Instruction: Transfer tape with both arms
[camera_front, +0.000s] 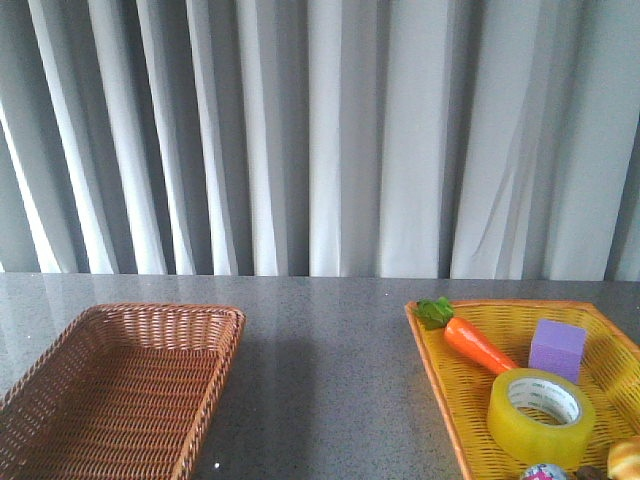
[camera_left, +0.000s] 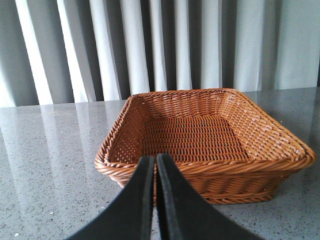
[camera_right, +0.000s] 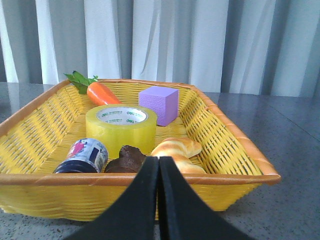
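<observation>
The right gripper (camera_right: 158, 165) has its fingers pressed together, holding nothing, just short of the yellow basket (camera_right: 240, 140). Beyond its rim come a small jar (camera_right: 82, 156), a dark lump (camera_right: 127, 159) and a croissant (camera_right: 176, 150); past those sits the tape (camera_right: 121, 127), lying flat. It is probably light, rigid and slick-sided, so a pinch across one wall through the core looks safest. The left gripper (camera_left: 155, 167), likewise closed, faces the brown basket (camera_left: 205, 135).

Our left gripper (camera_left: 155, 167) has its two black fingers (camera_left: 141, 200) pressed together, tips meeting, nothing between the jaws. Our right gripper (camera_right: 159, 167) matches it, fingers (camera_right: 175, 205) closed flat against each other, jaws likewise empty.
</observation>
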